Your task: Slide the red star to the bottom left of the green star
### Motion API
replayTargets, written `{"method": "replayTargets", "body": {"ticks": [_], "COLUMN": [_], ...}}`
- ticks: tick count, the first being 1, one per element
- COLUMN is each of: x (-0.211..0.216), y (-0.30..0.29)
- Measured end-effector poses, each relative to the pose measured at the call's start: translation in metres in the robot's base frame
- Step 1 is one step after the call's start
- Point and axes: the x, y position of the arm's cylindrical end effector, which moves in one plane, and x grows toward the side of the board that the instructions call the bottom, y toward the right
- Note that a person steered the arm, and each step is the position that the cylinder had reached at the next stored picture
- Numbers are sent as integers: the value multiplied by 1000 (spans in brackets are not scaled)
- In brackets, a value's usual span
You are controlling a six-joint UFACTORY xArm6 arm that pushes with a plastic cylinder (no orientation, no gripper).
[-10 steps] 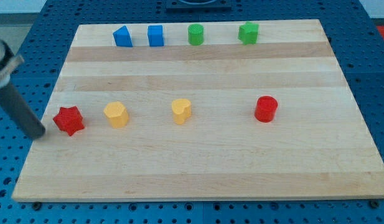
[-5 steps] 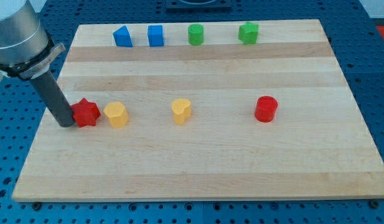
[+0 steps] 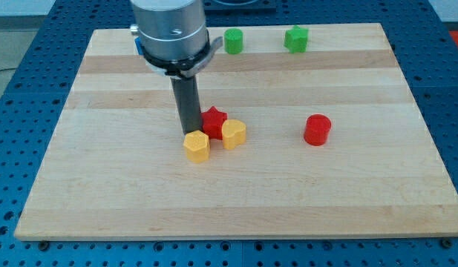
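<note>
The red star lies near the board's middle, touching a yellow heart-shaped block at its lower right. My tip sits just left of the red star, touching it. A yellow hexagon block lies right below my tip. The green star is at the view's top right, far from the red star.
A green cylinder sits at the top, left of the green star. A red cylinder lies at the right of the middle. The arm's grey body hides the blue blocks at the top. The wooden board rests on a blue pegboard.
My tip has swept rightward from the board's left edge, pushing the red star to the middle. The yellow hexagon moved right and down; the yellow heart shifted slightly right.
</note>
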Motion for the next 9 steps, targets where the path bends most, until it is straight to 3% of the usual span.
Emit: {"method": "replayTargets", "body": {"ticks": [2,3,5,7,8,9], "x": [4,-16,-91,-146,-136,-86], "y": [63,78,84,139,160,239]}}
